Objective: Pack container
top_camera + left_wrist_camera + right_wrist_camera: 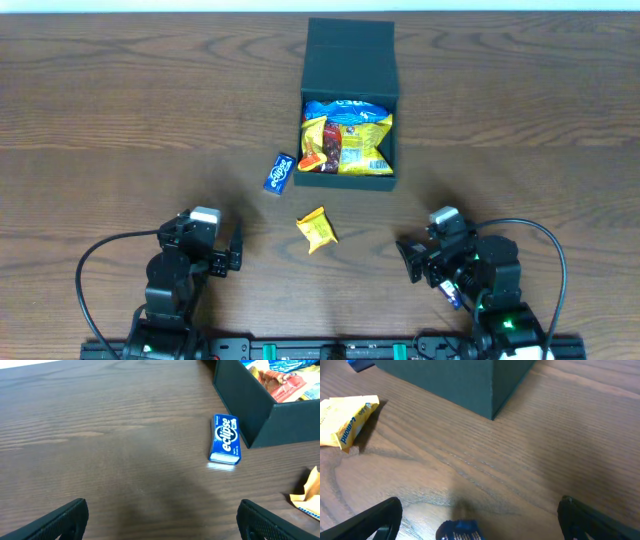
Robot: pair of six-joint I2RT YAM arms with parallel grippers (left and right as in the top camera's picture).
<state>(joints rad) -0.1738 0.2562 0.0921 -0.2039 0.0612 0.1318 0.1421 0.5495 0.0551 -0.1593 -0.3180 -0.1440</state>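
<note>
Evidently the container [350,60] stands open at the table's far middle, ready for the gum pack [225,440] and yellow packet [317,229] lying beside it. The left gripper [160,522] and right gripper [480,520] hang wide open, both empty.

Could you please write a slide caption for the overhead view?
Open container holding snacks; gum pack and yellow packet outside; left gripper and right gripper open.

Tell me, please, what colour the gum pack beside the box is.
Blue with white lettering; the gum pack shows best in the left wrist view.
</note>
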